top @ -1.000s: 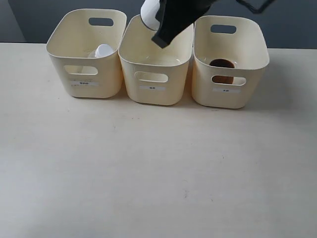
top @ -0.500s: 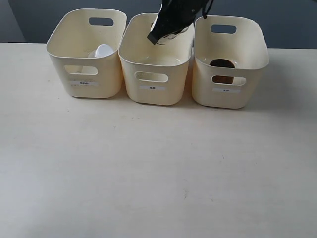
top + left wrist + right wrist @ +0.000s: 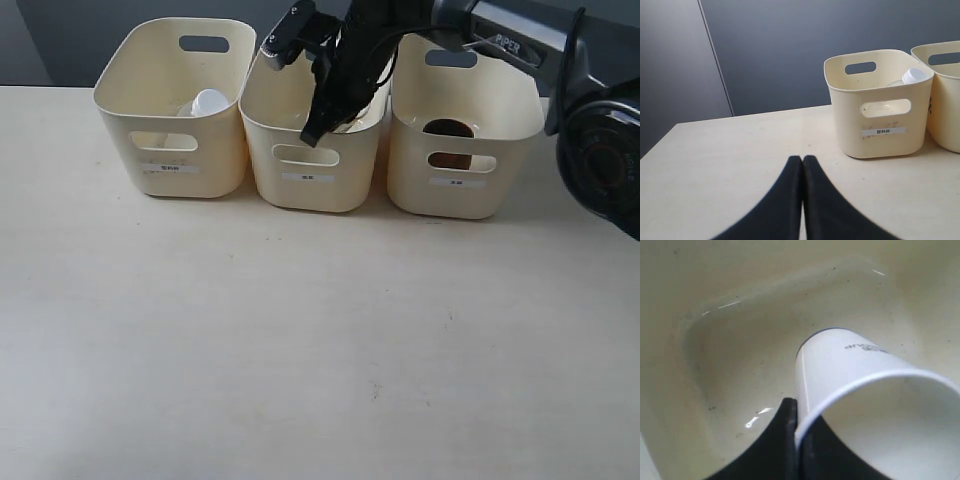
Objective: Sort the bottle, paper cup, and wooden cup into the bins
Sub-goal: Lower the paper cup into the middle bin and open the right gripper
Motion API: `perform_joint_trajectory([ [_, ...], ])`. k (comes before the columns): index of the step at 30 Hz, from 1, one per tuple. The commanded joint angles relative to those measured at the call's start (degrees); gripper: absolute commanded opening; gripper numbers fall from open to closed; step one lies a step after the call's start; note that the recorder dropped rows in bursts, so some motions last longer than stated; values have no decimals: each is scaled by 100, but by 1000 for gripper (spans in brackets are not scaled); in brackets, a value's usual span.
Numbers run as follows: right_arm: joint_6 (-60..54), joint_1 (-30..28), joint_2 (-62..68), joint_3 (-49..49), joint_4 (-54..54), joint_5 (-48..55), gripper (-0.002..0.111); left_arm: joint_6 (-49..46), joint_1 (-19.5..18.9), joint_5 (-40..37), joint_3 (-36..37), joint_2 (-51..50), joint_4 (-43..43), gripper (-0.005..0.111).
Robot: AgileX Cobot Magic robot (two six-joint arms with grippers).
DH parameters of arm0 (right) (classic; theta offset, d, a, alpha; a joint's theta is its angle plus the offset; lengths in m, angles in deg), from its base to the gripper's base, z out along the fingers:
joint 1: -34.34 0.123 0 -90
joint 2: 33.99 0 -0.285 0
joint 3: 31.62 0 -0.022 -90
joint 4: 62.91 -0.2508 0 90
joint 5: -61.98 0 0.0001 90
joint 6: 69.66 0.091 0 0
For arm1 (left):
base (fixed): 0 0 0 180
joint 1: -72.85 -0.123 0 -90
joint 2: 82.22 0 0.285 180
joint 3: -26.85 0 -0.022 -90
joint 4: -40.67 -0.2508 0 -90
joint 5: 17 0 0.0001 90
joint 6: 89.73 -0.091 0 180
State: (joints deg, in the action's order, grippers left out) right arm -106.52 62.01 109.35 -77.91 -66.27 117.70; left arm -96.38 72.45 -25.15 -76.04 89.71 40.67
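Observation:
My right gripper (image 3: 799,412) is shut on the rim of the white paper cup (image 3: 850,365), one finger inside and one outside. The cup hangs tilted low inside the middle bin (image 3: 310,175), close to the bin floor (image 3: 740,340). In the exterior view the right gripper (image 3: 320,125) reaches down into that bin and hides the cup. The bottle (image 3: 208,102) lies in the left bin (image 3: 170,150), its white cap (image 3: 914,76) showing above the rim. The wooden cup (image 3: 447,130) sits in the right bin (image 3: 465,180). My left gripper (image 3: 802,159) is shut and empty above the table.
The three bins stand side by side along the table's far edge, before a dark wall. The right arm (image 3: 500,35) stretches in from the upper right over the right bin. The left wrist view shows the left bin (image 3: 880,130) ahead on the pale table (image 3: 300,350).
The right arm has come down from above the bins, carrying the paper cup down into the middle bin. The bottle and wooden cup have not moved.

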Motion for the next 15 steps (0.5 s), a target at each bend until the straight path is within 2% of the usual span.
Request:
perform_joint_trajectory([
  [1,-66,-33,11,-46,47,-15,-1,8,-3,40,10,28,0,0],
  [10,-77,-33,11,-46,34,-1,1,8,-3,40,10,28,0,0],
  [12,-77,-33,11,-46,34,58,9,8,-3,40,10,28,0,0],
  [15,-77,-33,11,-46,47,110,27,8,-3,40,10,28,0,0],
])
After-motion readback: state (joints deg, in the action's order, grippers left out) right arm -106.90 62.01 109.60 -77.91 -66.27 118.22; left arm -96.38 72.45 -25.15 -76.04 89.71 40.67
